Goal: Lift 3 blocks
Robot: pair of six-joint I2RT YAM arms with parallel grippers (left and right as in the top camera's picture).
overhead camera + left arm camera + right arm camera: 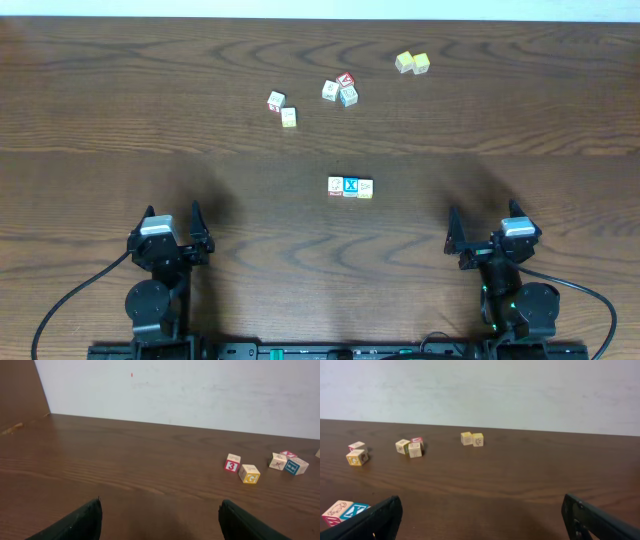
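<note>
Lying in a short row near the middle of the desk [100, 100], the three blocks [350, 187] touch each other side by side. The red-trim block [336, 186] is on the left, the blue X block [350, 186] in the middle, and the yellow-trim block [365, 187] on the right. All three rest flat on the wood and nothing holds them.

The left gripper [173, 212] stands at the near edge of the desk, on the left side, with its jaws wide apart and nothing between them. The row lies ahead of it and far to its right, well apart from it. In the left wrist view the left gripper [160, 522] has only bare wood between its two fingers [80, 521], and the row is outside this view.

The right gripper [483, 214] stands at the near edge on the right side, its jaws also spread wide and empty. The row lies ahead of it and to its left, somewhat nearer to it than to the left gripper, but not touching it. In the right wrist view of the right gripper [482, 520], the row shows low at the left side, just above the dark finger [370, 520] there. The red-trim block [334, 511] and the blue X block [356, 508] are visible, while the third one is hidden.

Farther back on the desk lie a cluster [340, 90], a yellow pair [412, 62] and a loose pair [282, 108], all apart from the row.
</note>
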